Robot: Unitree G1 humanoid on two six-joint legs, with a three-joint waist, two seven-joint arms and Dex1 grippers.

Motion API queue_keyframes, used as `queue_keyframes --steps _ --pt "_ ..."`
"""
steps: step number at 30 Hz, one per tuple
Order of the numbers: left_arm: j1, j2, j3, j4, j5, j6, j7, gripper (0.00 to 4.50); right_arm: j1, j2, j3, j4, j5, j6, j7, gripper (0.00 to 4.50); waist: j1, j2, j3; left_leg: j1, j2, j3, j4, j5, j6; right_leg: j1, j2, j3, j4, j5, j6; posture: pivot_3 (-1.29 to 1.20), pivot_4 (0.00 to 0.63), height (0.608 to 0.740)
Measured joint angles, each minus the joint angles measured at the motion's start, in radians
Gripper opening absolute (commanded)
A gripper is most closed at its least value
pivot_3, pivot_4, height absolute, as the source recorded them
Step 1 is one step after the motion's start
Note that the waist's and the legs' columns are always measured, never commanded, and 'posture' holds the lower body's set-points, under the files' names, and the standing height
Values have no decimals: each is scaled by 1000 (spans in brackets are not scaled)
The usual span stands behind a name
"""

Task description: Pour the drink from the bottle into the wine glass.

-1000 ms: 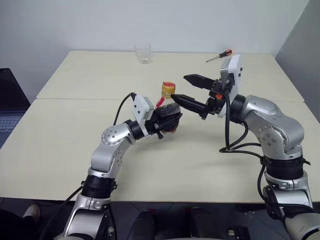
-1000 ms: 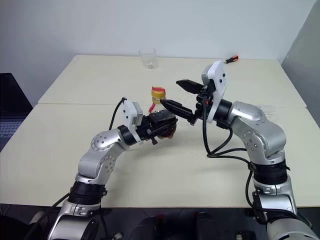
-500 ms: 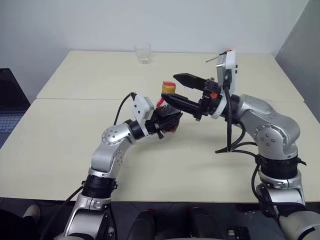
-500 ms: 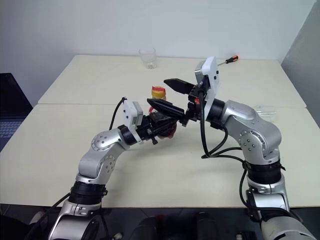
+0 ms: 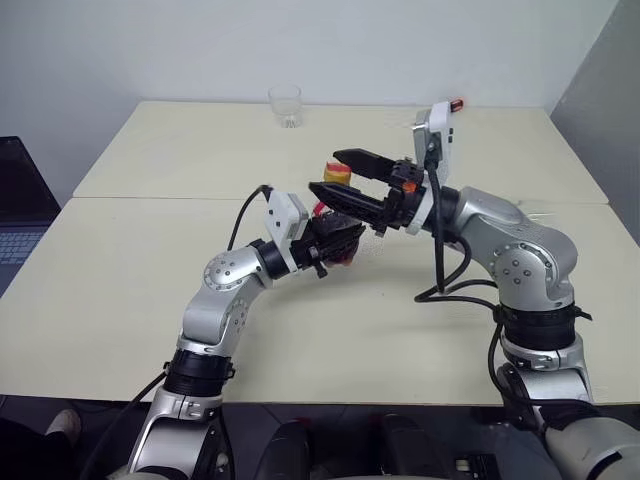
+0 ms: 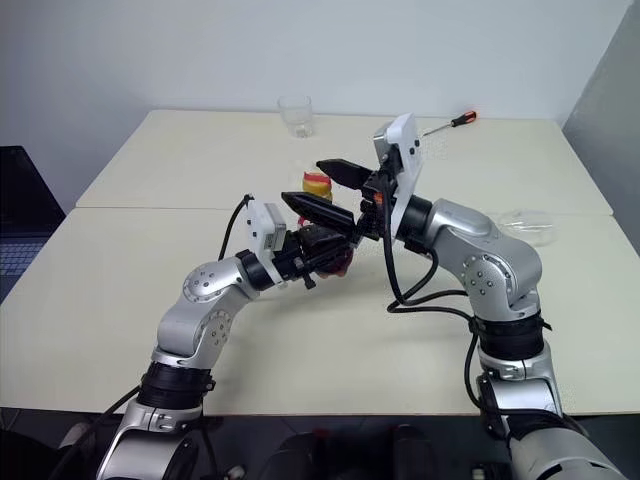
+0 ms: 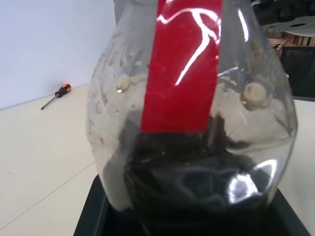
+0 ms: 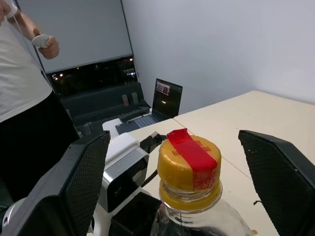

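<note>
While the bottle stands upright above the middle of the table, I see its rounded body clamped tight in my left claw, with dark drink pooled in the bottom and a red strip running up its side. Its yellow cap sits between the two fingers of my right claw, which reaches in from the right; those fingers stand wide apart, one on each side of the cap, touching nothing. A short clear tumbler stands at the far edge, a screwdriver lies far right, and a person stands off to the left.
</note>
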Motion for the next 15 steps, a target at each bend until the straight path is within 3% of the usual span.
queue_keyframes --steps 6,7,15 --pt "0 0 0 0 0 -1 0 1815 -11 7 -9 18 1 11 -11 1415 0 0 0 0 0 0 0 0 0 0 0 0 0 0 0 0 150 740" --pt "2 0 0 0 0 -1 2 1815 -13 7 -13 18 1 13 -12 1218 0 0 0 0 0 0 0 0 0 0 0 0 0 0 0 0 150 740" --pt "6 -4 0 0 1 -1 2 1815 -16 9 -20 17 14 27 -20 1191 0 0 0 0 0 0 0 0 0 0 0 0 0 0 0 0 150 740"
